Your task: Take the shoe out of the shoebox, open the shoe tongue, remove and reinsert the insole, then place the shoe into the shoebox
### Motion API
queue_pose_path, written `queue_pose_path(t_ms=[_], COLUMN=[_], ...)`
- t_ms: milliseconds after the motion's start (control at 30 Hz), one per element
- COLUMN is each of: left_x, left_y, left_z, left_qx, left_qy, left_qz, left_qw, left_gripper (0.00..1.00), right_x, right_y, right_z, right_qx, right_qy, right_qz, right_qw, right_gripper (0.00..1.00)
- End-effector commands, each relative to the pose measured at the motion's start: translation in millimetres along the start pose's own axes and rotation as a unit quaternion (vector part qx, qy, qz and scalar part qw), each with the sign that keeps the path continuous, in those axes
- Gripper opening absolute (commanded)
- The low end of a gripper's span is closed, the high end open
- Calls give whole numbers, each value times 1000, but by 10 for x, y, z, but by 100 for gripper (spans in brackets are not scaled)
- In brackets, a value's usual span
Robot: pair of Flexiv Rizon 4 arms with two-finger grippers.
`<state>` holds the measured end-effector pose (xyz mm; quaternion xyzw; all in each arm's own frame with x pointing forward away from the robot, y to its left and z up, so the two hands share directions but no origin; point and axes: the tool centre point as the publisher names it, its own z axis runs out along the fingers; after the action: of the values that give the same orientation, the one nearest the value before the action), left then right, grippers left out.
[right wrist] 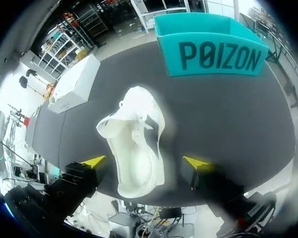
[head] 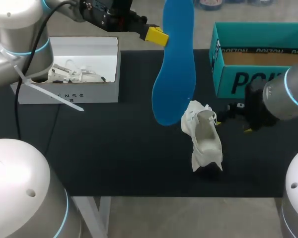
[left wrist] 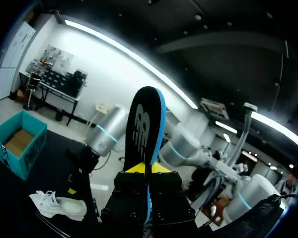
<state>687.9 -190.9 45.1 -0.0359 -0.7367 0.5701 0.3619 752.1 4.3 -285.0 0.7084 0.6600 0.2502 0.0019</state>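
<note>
Black mat over the desk point(head: 114, 148), and the job looks roughly halfway to me. The shoe point(head: 204, 136) is out of its box, standing on its sole a bit toward 4 o'clock from the middle of the desk. Its mouth is gaping wide in the right wrist view, so I'd call the tongue step done.

The insole point(head: 175, 64) is out too. The left end effector point(head: 156, 35) has it clamped by its side edge, partway along, between the yellow tips, with the blue sheet hanging down above the desk. One end sits just at 10 o'clock of the shoe.

The right end effector point(right wrist: 145, 162) has its fingers spread wide and holds nothing. It sits low at about 3 o'clock of the shoe, facing it, and I can't see either tip touching it.

So what's left, by my reckoning: feed the insole back in, which will be fiddly since it's floppy and the shoe isn't braced by anything, then box the shoe.

White shoebox point(head: 109, 64) sits at 10 o'clock with a second shoe point(head: 72, 74) in it. A teal box point(head: 238, 82) sits at 2 o'clock, looking empty. I'd guess the white one is home, but can't tell for sure.
</note>
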Motion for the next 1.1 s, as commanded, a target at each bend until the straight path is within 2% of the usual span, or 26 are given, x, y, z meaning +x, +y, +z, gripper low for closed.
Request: queue_pose_path(t_ms=[33,100,133,200,233,267,300,400,533,600,633,700,833,1033,1100], left_x=[7,7,7,7,7,7,7,7,7,7,7,7,7,7,7], left_y=[6,6,6,6,6,6,6,6,6,6,6,6,6,6,6], left_z=[3,3,3,3,3,3,3,3,3,3,3,3,3,3,3], left_qx=[0,0,0,0,0,0,0,0,0,0,0,0,0,0,0], left_qy=[-1,-1,-1,-1,-1,-1,-1,-1,-1,-1,-1,-1,-1,-1,-1], left_qz=[0,0,0,0,0,0,0,0,0,0,0,0,0,0,0], left_qw=[1000,1000,1000,1000,1000,1000,1000,1000,1000,1000,1000,1000,1000,1000,1000], left_gripper=[0,0,0,0,0,0,0,0,0,0,0,0,0,0,0], right_x=[-113,-113,-118,-116,-139,-141,-151,-156,-137,-104,-75,-4,162,437,517], right_y=[-16,-16,34,91,146,175,197,248,266,251,236,206,176,179,200], right_z=[-98,-98,-168,-310,-340,-379,-415,-472,-490,-483,-472,-419,-329,-395,-442], right_qx=[6,6,52,74,99,103,120,163,205,226,237,265,308,331,338], right_qy=[62,62,86,168,190,217,256,325,381,428,435,461,473,487,509], right_qz=[-1,-1,26,35,52,61,72,94,111,114,113,114,115,118,117], right_qw=[998,998,995,982,976,969,956,927,895,868,861,839,818,799,783], right_gripper=[100,100,100,100,100,100,100,100,100,100,100,100,100,100,100])
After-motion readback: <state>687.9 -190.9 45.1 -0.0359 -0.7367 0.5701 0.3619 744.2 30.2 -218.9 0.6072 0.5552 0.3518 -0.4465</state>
